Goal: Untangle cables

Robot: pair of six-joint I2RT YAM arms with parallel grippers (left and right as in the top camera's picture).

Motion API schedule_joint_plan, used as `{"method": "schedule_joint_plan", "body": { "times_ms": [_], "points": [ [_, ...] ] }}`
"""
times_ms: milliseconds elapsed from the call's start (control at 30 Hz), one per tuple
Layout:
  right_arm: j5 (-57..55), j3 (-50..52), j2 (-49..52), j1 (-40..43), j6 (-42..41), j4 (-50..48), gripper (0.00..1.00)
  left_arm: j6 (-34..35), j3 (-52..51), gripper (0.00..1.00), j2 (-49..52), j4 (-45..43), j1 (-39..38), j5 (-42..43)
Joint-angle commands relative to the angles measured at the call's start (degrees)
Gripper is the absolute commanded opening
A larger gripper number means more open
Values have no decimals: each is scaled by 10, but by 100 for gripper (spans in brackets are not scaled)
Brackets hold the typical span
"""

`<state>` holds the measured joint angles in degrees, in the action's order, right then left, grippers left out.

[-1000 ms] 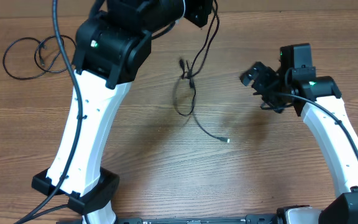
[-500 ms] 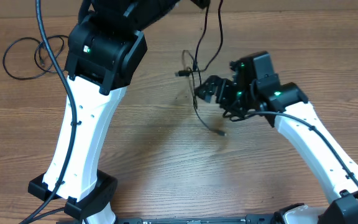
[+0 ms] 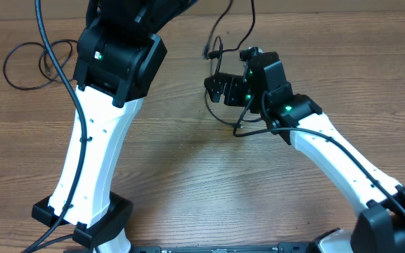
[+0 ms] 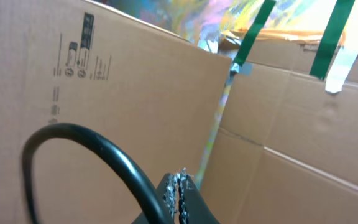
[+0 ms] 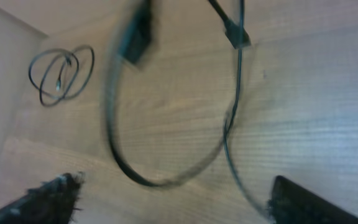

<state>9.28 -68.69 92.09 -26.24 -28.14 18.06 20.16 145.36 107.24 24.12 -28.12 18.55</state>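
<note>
Cables (image 3: 216,50): the tangle hangs by the middle of the far edge of the bench (image 3: 188,190), rising out of overhead view. A separate coil (image 3: 30,60) lies at the far left corner. Left gripper (image 4: 179,190) looks pinched shut, contents unseen. Right gripper (image 5: 173,196) gapes wide, empty, with a loop framed between its fingers. Advise: close on one strand only, then draw toward the right edge, where room lies open.

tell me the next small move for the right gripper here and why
Probably ease the right gripper forward a touch and close on one strand of the hanging cables. Its fingers are open, and in the wrist view the loop sits just ahead between them, blurred. One coiled cable already lies apart at the table's left side, so this bunch looks like what remains.
</note>
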Motion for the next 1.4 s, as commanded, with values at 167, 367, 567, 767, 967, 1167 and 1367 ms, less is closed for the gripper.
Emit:
{"method": "schedule_joint_plan", "body": {
  "times_ms": [167, 367, 567, 767, 967, 1167, 1367],
  "points": [
    [-153, 1, 78, 1, 26, -73, 53, 39, 11, 4, -17, -20, 0, 12],
    [-331, 1, 112, 21, -21, -42, 6, -8, 11, 4, -45, -8, 13, -15],
    [-333, 1, 112, 61, -18, 47, 4, -41, 11, 4, -65, 76, 65, -135],
    [-332, 1, 112, 123, -61, 134, 4, -41, 10, 4, -54, 174, 130, -218],
    [-270, 1, 112, 172, -109, 181, 10, -50, 10, 4, -11, 231, 177, -217],
    [-209, 1, 112, 176, -109, 187, 69, -50, 10, 4, 53, 219, 202, -215],
    [-168, 1, 112, 176, -109, 187, 100, -54, 10, 4, 129, 199, 207, -215]
  ]
}}
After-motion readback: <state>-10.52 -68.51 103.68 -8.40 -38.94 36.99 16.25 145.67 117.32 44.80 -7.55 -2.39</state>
